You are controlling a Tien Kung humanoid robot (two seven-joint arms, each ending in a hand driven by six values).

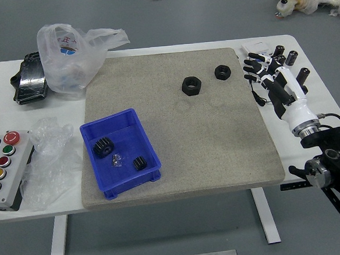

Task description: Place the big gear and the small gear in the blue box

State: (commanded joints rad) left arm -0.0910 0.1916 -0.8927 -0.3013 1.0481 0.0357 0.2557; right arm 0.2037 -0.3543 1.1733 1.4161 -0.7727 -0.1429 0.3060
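While right hand [284,93] hangs empty to right of mat [218,153], fingers loosely spread, big gear [103,147] and small gear [140,163] sit apart in blue box [127,136]. Both look stiff, fairly light, hardly fragile; teeth should resist slipping. Any regrasp: pinch across toothed rims, fingertips clear of box walls.
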